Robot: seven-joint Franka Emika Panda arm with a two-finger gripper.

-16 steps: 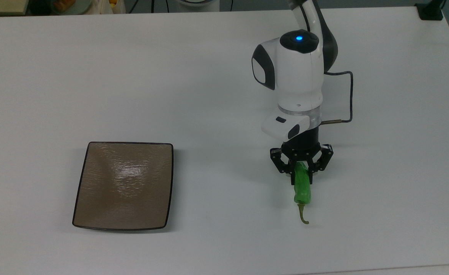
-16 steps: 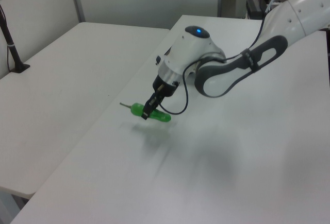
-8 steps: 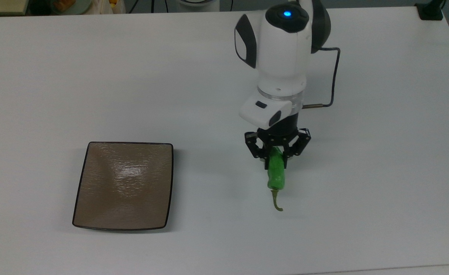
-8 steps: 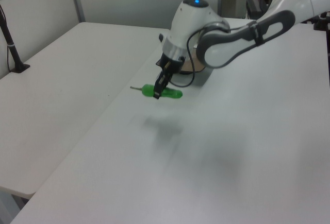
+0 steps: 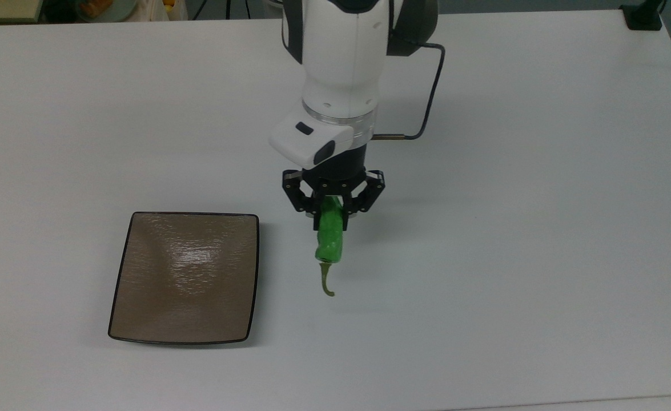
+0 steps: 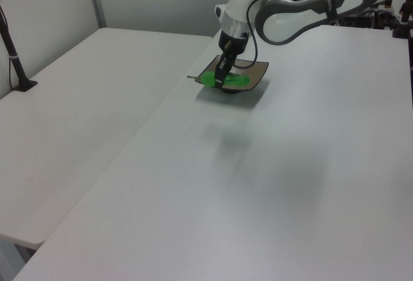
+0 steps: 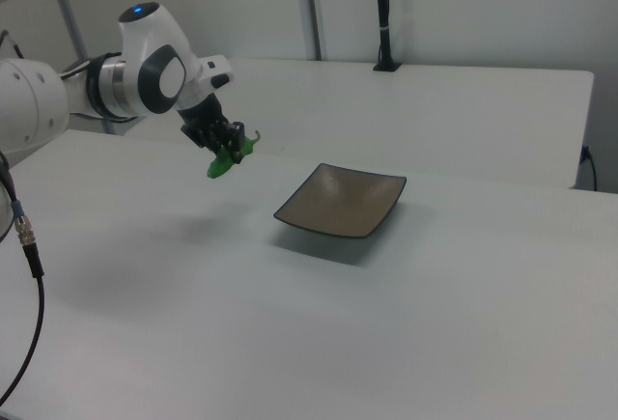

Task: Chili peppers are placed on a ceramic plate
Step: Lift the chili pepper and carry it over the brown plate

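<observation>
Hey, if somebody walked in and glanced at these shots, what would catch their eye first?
Probably the bright green chili pepper, clamped in the black gripper and held above the white table, stem pointing toward the top view's bottom edge. Next is the brown square ceramic plate with its thin black rim, lying bare to the top view's left of the pepper.

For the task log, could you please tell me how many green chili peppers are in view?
1. The glossy green chili pepper is held in the black two-finger gripper, lifted above the white table, at the top view's right of the square brown ceramic plate.
</observation>
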